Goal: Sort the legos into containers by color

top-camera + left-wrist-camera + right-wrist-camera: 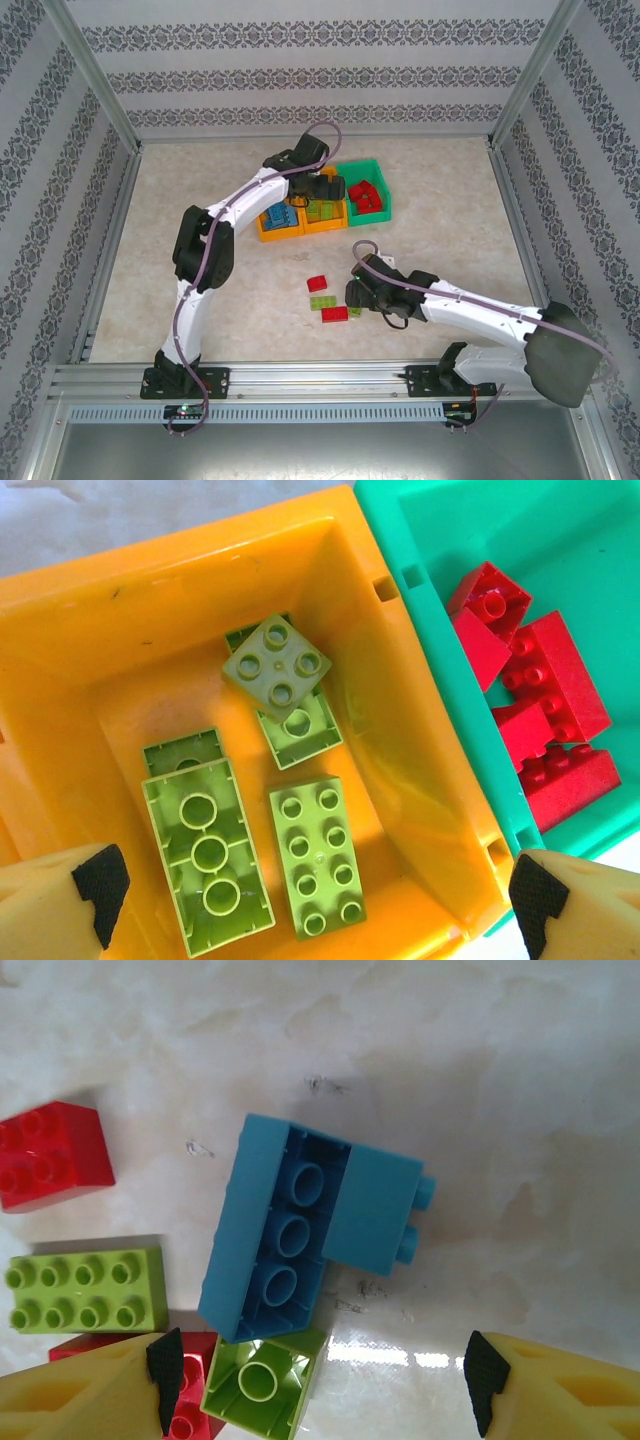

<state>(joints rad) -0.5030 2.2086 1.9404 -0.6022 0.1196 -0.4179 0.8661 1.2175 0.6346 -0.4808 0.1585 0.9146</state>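
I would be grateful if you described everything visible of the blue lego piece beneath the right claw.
The blue lego piece is glossy plastic by its look: a long brick lying underside up, three round tubes showing, with a smaller blue block over part of it, two studs pointing sideways. It lies askew on the pale table, one end against an upturned lime green brick.

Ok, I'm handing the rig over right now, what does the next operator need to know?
Left gripper: open, empty, above the middle orange bin holding lime green bricks.
Right gripper: open, empty, above the blue bricks on the table.
Done: red bricks in the green bin, other blue bricks in the left orange bin.
Left: those table blue bricks, plus loose red bricks and loose lime bricks beside them.
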